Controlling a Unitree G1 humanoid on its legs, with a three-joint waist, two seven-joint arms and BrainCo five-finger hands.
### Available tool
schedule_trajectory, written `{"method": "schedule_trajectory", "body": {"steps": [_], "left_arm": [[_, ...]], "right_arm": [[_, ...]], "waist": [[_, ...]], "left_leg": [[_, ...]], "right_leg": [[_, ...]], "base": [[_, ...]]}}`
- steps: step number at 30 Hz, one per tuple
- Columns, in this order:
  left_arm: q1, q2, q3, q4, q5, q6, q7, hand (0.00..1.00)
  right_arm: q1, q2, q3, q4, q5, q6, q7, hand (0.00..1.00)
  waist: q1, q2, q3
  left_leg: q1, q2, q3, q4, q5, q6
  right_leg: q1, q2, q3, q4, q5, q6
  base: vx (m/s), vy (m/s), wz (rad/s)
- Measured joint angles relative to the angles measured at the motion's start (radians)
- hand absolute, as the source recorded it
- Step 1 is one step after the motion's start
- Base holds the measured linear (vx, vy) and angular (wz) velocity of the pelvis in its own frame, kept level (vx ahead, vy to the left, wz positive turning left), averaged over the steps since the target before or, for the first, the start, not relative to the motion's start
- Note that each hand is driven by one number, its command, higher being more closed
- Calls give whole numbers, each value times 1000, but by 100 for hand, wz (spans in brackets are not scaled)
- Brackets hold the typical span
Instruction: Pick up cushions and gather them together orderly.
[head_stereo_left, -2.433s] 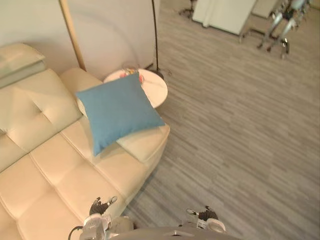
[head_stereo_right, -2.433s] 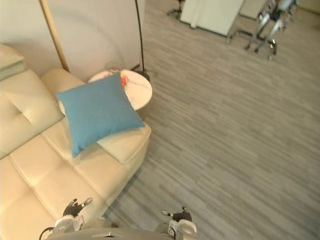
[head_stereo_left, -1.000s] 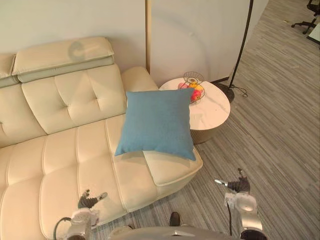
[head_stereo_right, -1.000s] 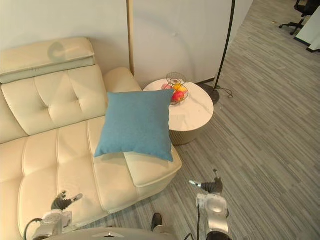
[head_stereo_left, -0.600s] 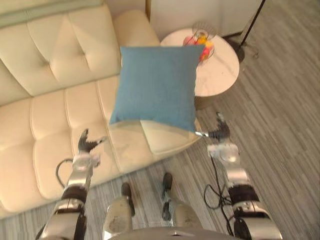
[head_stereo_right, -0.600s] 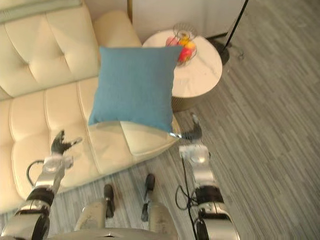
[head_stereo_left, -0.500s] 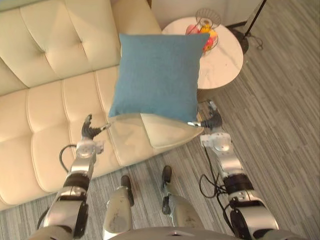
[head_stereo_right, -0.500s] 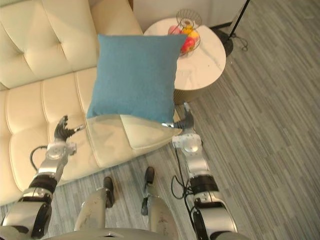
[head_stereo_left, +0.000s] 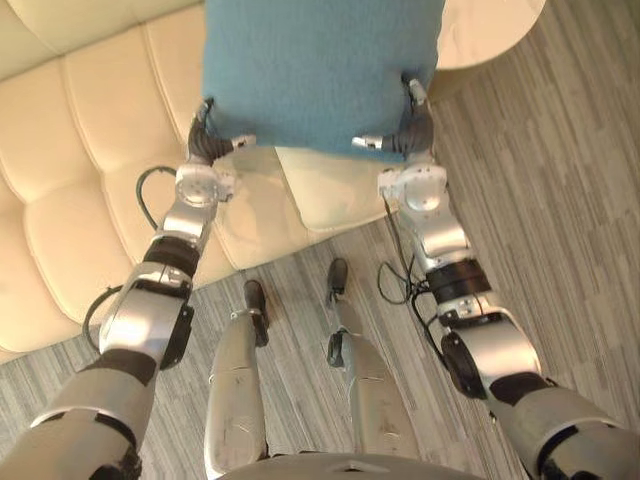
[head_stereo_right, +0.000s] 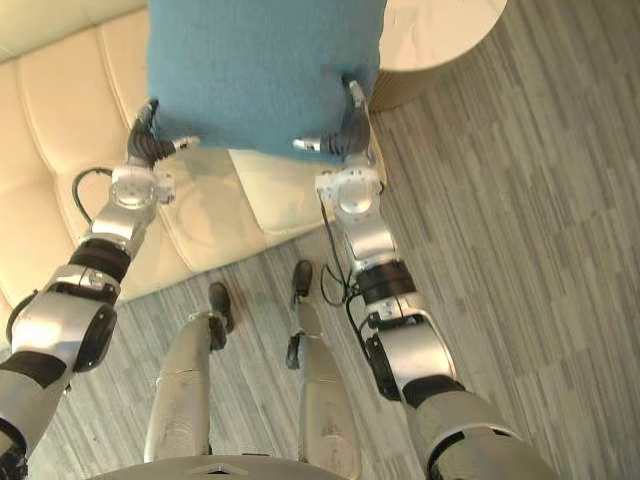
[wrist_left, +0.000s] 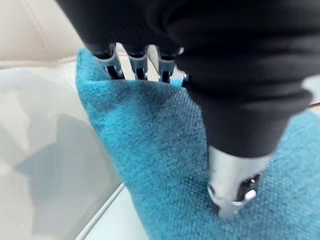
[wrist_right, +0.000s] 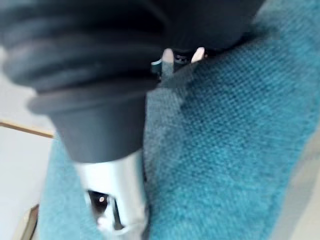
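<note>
The left hand (head_stereo_left: 204, 148) is starting to close on the near left corner of the blue cushion (head_stereo_left: 320, 60), thumb on its face and fingers over the edge behind it. The right hand (head_stereo_left: 409, 133) is starting to close on the near right corner the same way. The cushion sits over the right end of a cream tufted sofa (head_stereo_left: 90, 150). A white round side table (head_stereo_left: 482, 26) stands just right of it, on grey striped flooring (head_stereo_left: 560, 200).
</note>
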Motion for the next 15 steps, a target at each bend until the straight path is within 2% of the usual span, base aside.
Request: {"method": "schedule_trajectory", "body": {"steps": [5, 10, 12, 15], "left_arm": [[-49, 29, 0, -8, -14, 3, 5, 100], [-48, 37, -2, -98, -61, 2, 21, 100], [-2, 43, -22, -197, -66, 1, 25, 100], [107, 38, -29, -348, -67, -10, 27, 100]], "right_arm": [[-37, -12, -5, -40, 40, 1, -25, 100], [-13, -17, -10, -121, 78, -4, -30, 100], [79, -12, -13, -169, 77, -24, -30, 100], [222, 21, -12, -263, 74, -26, -25, 100]], "waist": [[-1, 0, 5], [5, -1, 8], [3, -1, 24], [8, -2, 24]], "left_leg": [[-48, 16, -1, 14, 1, -2], [-40, 19, 0, 6, 7, -8], [29, 9, -1, -32, 17, -11], [100, -4, -6, -78, 24, -19]], "right_leg": [[-41, 12, 1, -5, 9, -4], [-37, 16, 1, -5, 10, -5], [24, 12, 19, -12, 8, -3], [81, 7, 35, -11, -21, 1]], "base": [[-8, -24, -5], [20, -38, 0], [55, -39, 17], [63, -27, 18]]}}
